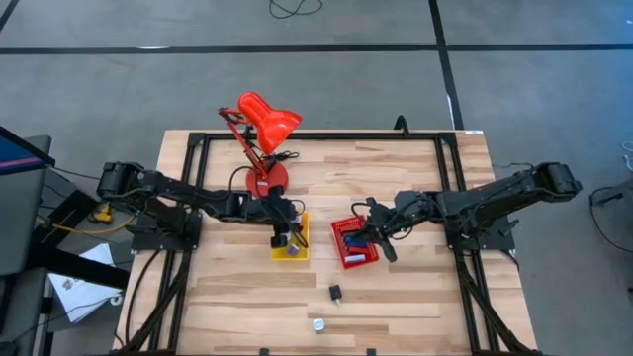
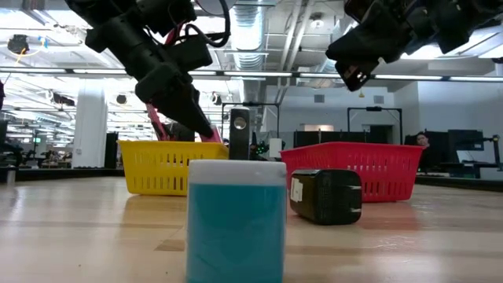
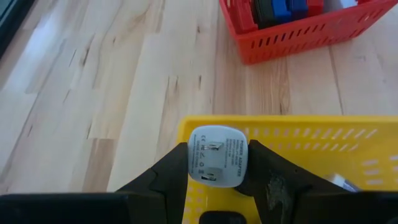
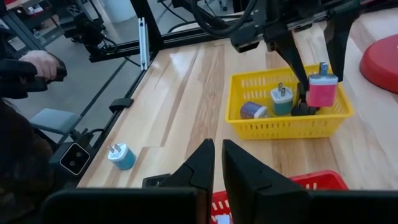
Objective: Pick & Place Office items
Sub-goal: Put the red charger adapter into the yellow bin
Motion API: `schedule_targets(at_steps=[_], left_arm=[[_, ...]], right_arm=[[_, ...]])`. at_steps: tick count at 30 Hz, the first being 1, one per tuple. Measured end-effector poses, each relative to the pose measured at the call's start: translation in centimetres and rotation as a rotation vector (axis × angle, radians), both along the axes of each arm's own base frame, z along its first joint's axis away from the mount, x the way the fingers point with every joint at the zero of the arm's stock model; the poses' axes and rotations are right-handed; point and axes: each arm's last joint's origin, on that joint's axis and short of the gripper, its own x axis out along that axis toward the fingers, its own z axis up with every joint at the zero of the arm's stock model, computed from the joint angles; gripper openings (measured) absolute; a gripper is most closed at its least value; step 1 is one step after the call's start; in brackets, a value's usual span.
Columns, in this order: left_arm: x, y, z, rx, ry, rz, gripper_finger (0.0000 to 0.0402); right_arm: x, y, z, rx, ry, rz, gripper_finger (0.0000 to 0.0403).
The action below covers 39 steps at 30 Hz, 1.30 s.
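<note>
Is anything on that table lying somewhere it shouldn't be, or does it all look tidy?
Mostly tidy. Two small chargers lie loose on the bare wood, away from both baskets: a black adapter and a teal plug near the table's front edge. The left gripper holds a pink adapter over the yellow basket. Nothing looks spilled or broken.

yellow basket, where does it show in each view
High: yellow basket at table centre, under the left gripper.
Low: left of middle, behind the teal adapter.
Left wrist: lower right.
Right wrist: right of centre.
Shared landmark: the red basket beside it.
</note>
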Motion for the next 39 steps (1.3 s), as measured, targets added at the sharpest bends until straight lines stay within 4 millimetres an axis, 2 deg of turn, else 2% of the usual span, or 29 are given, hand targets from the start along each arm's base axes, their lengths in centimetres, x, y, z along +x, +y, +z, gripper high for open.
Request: schedule_targets(at_steps=[13,27,39], left_arm=[[0.1,0.1,-1.4,0.021,0.06,0.021,0.0138],[0.0,-0.2,-1.2,-0.053,0.069,-0.05,0.0138],[0.1,-0.1,-1.1,-0.025,0.054,-0.024,0.0138]], right_arm=[[0.0,0.0,0.0,0.007,0.001,-0.003,0.0026],[0.0,0.0,0.0,0.007,0.004,-0.003,0.0026],[-0.1,0.0,0.0,0.007,0.007,-0.003,0.0026]])
